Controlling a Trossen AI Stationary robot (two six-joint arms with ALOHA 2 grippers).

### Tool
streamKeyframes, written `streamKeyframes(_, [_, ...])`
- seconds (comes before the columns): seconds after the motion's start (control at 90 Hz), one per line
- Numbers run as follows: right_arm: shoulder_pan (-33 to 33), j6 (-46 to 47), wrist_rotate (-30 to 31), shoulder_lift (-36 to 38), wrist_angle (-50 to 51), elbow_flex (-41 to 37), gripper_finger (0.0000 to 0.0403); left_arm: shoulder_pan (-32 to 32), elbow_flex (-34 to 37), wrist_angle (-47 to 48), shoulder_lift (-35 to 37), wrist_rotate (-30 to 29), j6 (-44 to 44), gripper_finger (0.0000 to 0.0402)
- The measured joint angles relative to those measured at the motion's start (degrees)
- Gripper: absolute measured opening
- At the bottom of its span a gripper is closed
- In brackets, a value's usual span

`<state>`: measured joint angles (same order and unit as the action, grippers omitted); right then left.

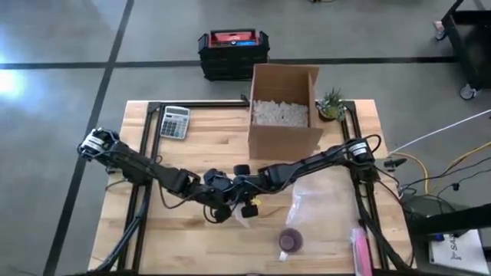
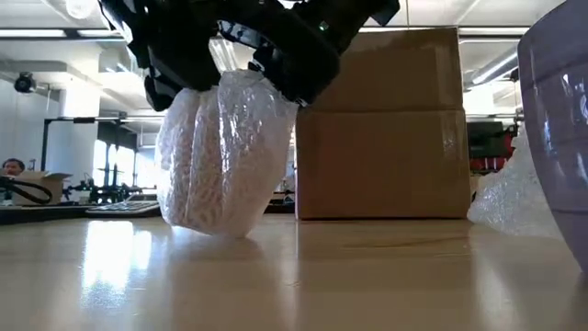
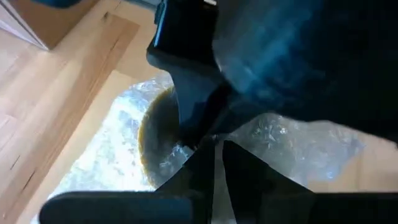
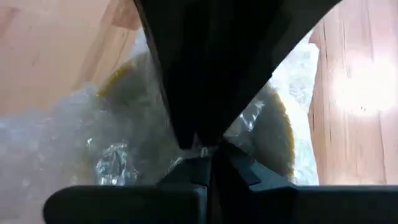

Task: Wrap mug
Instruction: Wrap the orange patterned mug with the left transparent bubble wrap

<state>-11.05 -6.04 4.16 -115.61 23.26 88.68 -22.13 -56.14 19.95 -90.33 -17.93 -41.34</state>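
on the wooden desk [image 1: 199,153], i see both claws, left claw [image 1: 217,208] and right claw [image 1: 247,205], pinching bubble wrap [image 2: 220,156] closed around the mug [image 3: 155,134]; wrapping looks nearly done, only sealing left.

Mug [image 3: 155,134]: mostly hidden under bubble wrap [image 2: 220,156] — only a yellowish curve shows through.
Left gripper [image 1: 219,201]: tips buried in the wrap; grip unreadable.
Right gripper [image 1: 244,201]: the same, lost among dark links.
Purple cup [image 2: 560,138]: cut by the low view's edge.
Cardboard box [image 2: 381,129]: partly behind the bundle.
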Motion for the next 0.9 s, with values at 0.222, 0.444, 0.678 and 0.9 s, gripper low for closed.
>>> streamKeyframes(0.222, [-0.09, -2.09, -0.18, 0.24, 8.57, 3.81, 0.0, -0.02, 0.25, -4.09, 0.01, 0.54, 1.91, 0.0022])
streamKeyframes(0.444, [0.16, -1.48, -1.16, 0.26, 10.39, 4.39, 0.0, 0.02, 0.31, -4.61, 0.01, 0.5, 2.27, 0.0022])
streamKeyframes(0.678, [1.46, -1.1, -1.23, 0.43, 12.42, 4.39, 0.0, 0.13, 0.37, -5.17, 0.55, -0.11, 1.68, 0.0022])
streamKeyframes(0.9, [1.72, -0.84, -0.28, 0.57, 12.73, 4.46, 0.0, -0.09, 0.71, -3.89, 4.81, -0.52, 2.95, 0.0022])
